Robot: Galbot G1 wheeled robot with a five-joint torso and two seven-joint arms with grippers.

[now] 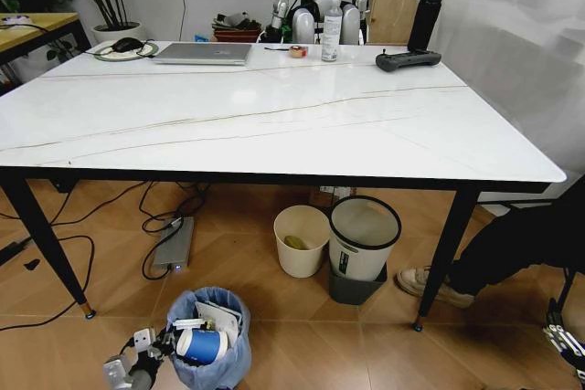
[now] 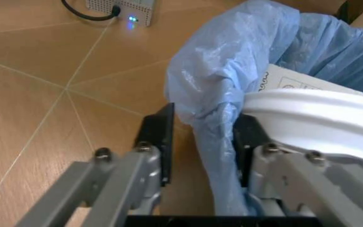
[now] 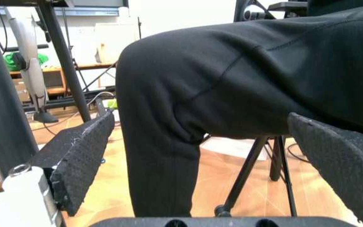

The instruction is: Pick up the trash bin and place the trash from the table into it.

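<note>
The trash bin (image 1: 208,358), lined with a crinkled light-blue bag, stands on the wood floor in front of the table (image 1: 274,116). Trash lies inside it: a blue-white paper cup (image 1: 201,344) and a white printed card (image 1: 219,317). My left gripper (image 1: 163,347) is at the bin's near-left rim. In the left wrist view its fingers (image 2: 159,137) straddle the bagged rim (image 2: 219,94), open, with floor showing between one pad and the bag (image 2: 203,123); the cup's white rim (image 2: 314,109) lies just inside. My right gripper (image 1: 565,340) hangs low at the far right, open (image 3: 213,156).
Under the table stand a cream bin (image 1: 302,239) and a grey bin with a black rim (image 1: 364,235), plus a power box (image 1: 174,244) with cables. A seated person's leg (image 3: 232,85) and shoe (image 1: 430,285) are at the right. A laptop (image 1: 203,52), bottle (image 1: 331,29), flask (image 1: 426,14) and controller (image 1: 408,60) line the tabletop's far edge.
</note>
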